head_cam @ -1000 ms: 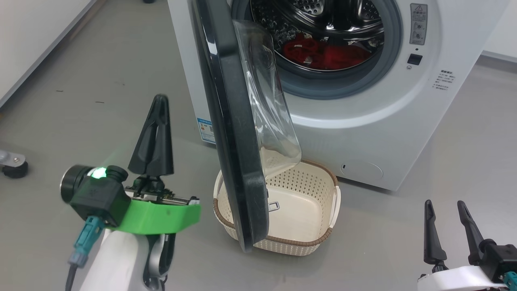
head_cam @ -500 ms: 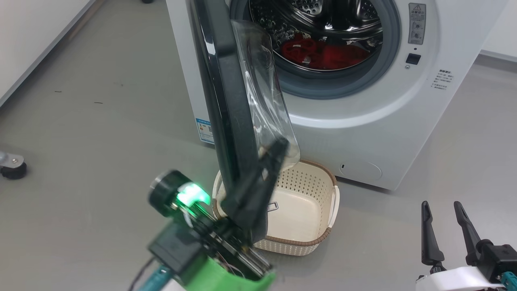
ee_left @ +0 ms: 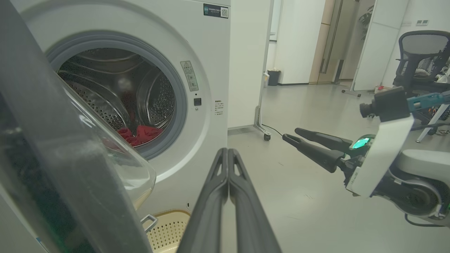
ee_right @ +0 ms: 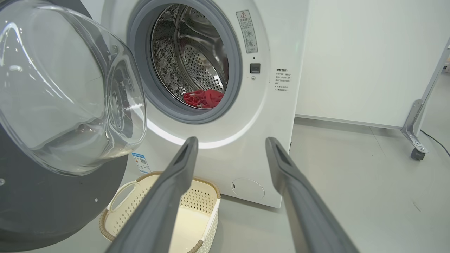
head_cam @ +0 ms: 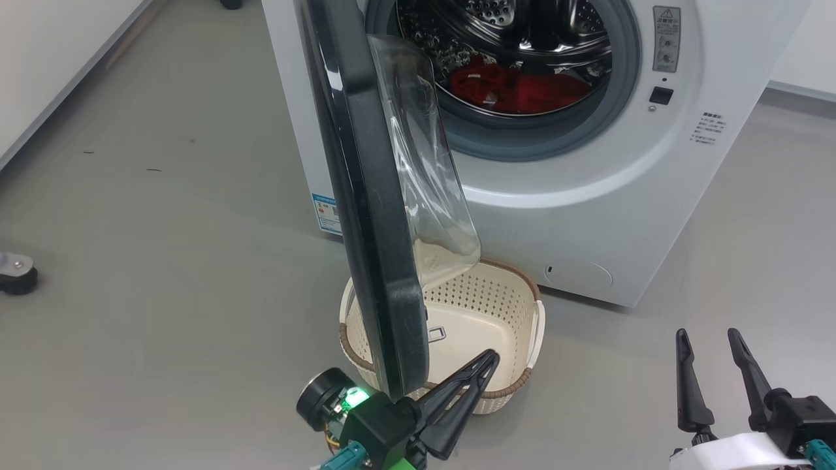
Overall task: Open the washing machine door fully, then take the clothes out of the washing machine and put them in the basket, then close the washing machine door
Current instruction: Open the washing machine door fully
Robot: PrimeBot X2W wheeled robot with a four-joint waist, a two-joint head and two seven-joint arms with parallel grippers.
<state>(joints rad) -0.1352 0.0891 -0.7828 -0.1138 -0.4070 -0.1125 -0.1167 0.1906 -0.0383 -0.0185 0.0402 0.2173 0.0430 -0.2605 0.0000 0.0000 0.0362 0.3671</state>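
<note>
The washing machine [head_cam: 588, 209] stands with its door [head_cam: 366, 196] swung out edge-on toward me, the clear glass bowl [ee_right: 70, 91] bulging to the right. Red clothes [head_cam: 516, 88] lie in the steel drum and show too as clothes [ee_right: 204, 98]. The cream basket [head_cam: 486, 307] sits on the floor under the door's lower edge. My left gripper [head_cam: 488, 360] is shut on nothing, low beside the door's bottom edge, pointing right over the basket's front rim. My right gripper [head_cam: 707, 334] hangs open at the lower right, apart from everything.
Grey floor spreads on both sides of the washer. A caster wheel [head_cam: 16, 274] sits at the far left. A white panel on a wheeled foot [ee_right: 416, 147] stands right of the machine, with an office chair [ee_left: 422, 56] further off.
My left gripper swung from left of the door, down and rightward, to the door's lower edge above the basket rim. The door and right gripper stay put; the camera shifted slightly.
</note>
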